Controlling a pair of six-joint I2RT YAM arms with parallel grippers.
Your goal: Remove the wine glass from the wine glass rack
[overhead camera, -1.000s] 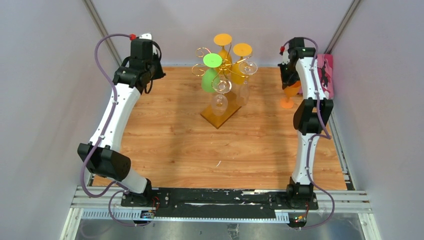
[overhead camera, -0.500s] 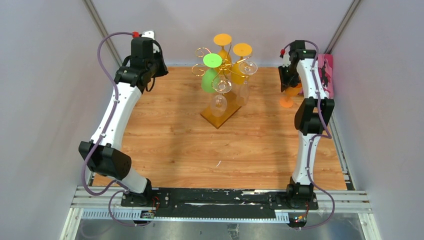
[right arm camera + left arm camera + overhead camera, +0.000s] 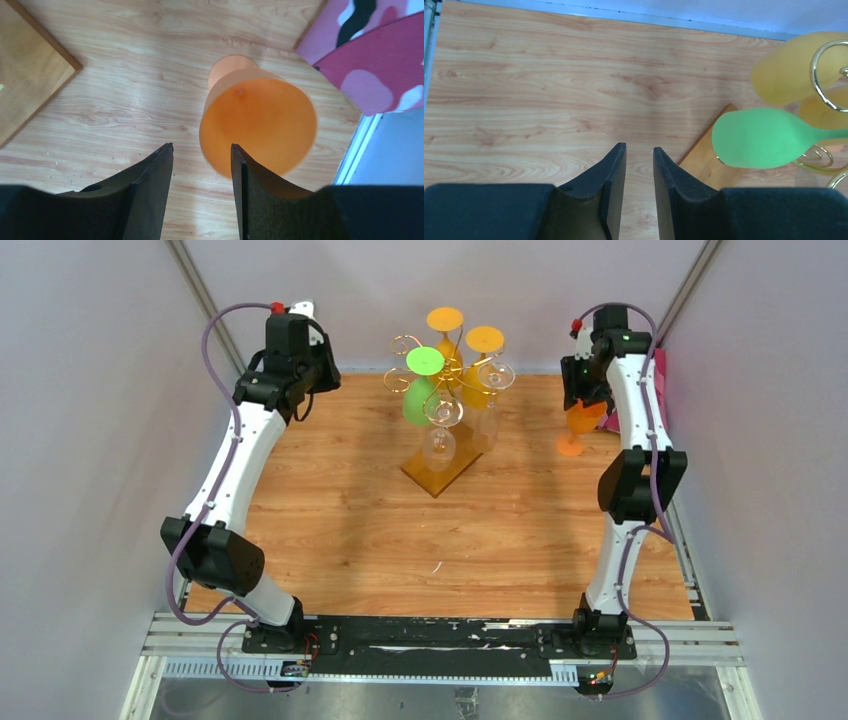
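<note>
wrist views alone tell — left end effector (image 3: 639, 148) barely parted, right end effector (image 3: 201, 146) wider, both empty.

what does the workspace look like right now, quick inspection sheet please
surface: wooden table, small white scrap near the front
job's things: rack carries five glasses upside down; one orange glass stands on the table, off the rack
clutter: pink patterned thing at the right edge
grippers: left gripper slightly parted, empty; right gripper open beside the orange glass
cables: purple cables along both arms
surroundings: plain grey walls
</note>
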